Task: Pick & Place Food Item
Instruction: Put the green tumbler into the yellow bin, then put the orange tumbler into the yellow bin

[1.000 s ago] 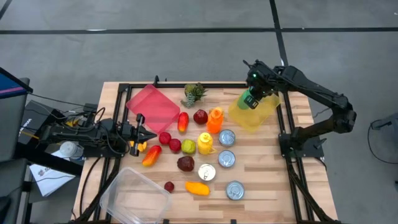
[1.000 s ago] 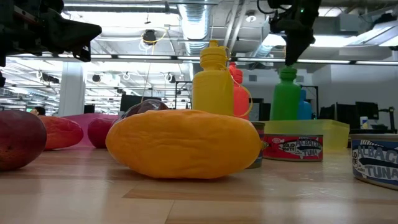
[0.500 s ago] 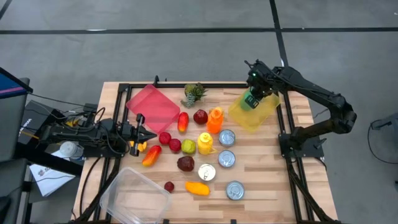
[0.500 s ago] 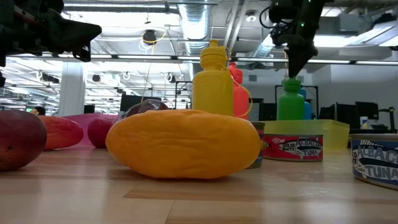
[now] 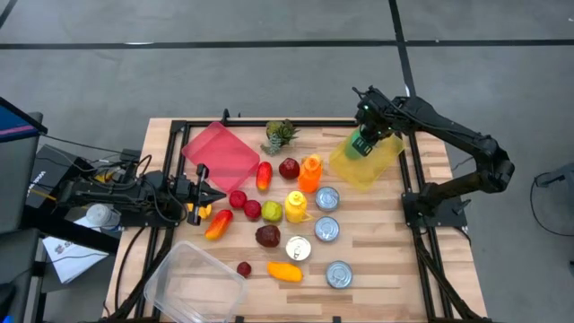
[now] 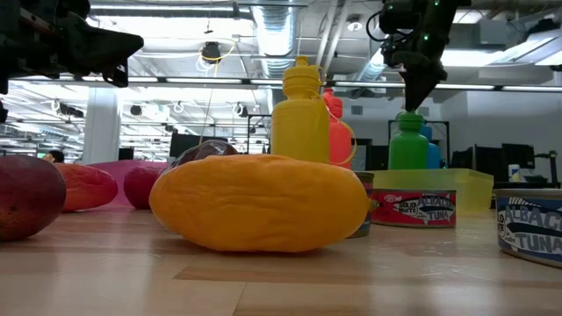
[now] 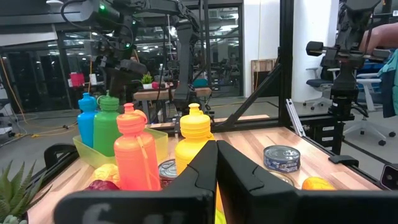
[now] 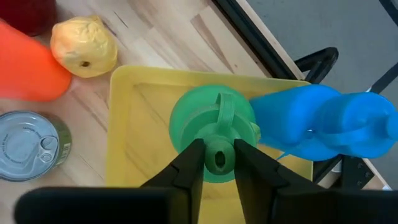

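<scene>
At upper right of the high view, the right hand [image 5: 366, 135] sits atop the green bottle [image 8: 214, 135], fingers pinching its cap; the bottle stands upright in the yellow bin [image 5: 372, 169]. Left hand [image 5: 204, 195] pressed together, mid-left.

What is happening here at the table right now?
The right gripper is over the yellow bin at the table's far right, its jaws around the cap of the green bottle, which stands upright in the bin beside a blue bottle. The left gripper waits shut at the left edge, near the fruit.
</scene>
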You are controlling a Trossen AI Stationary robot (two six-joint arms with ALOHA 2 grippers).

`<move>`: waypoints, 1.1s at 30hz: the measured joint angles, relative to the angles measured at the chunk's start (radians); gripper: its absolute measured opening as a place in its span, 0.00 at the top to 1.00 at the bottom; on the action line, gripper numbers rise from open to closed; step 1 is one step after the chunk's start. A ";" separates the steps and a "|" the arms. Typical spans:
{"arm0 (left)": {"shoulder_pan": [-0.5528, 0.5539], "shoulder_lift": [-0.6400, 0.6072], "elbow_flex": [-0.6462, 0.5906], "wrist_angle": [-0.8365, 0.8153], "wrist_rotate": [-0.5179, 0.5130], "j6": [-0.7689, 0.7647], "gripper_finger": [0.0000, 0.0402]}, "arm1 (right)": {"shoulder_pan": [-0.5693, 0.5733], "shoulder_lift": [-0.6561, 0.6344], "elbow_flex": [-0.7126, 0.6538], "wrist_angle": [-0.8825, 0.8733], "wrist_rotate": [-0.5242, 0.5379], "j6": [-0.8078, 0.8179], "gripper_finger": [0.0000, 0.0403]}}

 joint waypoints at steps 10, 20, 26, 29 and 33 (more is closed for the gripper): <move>0.000 0.000 0.000 0.000 0.000 0.000 1.00 | 0.000 0.000 0.011 -0.001 0.000 0.016 0.55; 0.000 0.000 0.000 0.000 0.000 0.000 1.00 | 0.012 -0.005 0.147 -0.038 0.000 0.019 0.45; 0.000 0.000 0.000 0.000 0.000 0.000 1.00 | 0.060 -0.052 0.260 -0.025 -0.106 0.020 0.47; 0.000 0.000 0.000 0.000 0.000 0.000 1.00 | 0.116 -0.082 0.280 0.016 -0.202 0.050 0.48; 0.000 0.000 0.000 0.000 0.000 0.000 1.00 | 0.227 -0.105 0.281 0.076 -0.285 0.072 0.48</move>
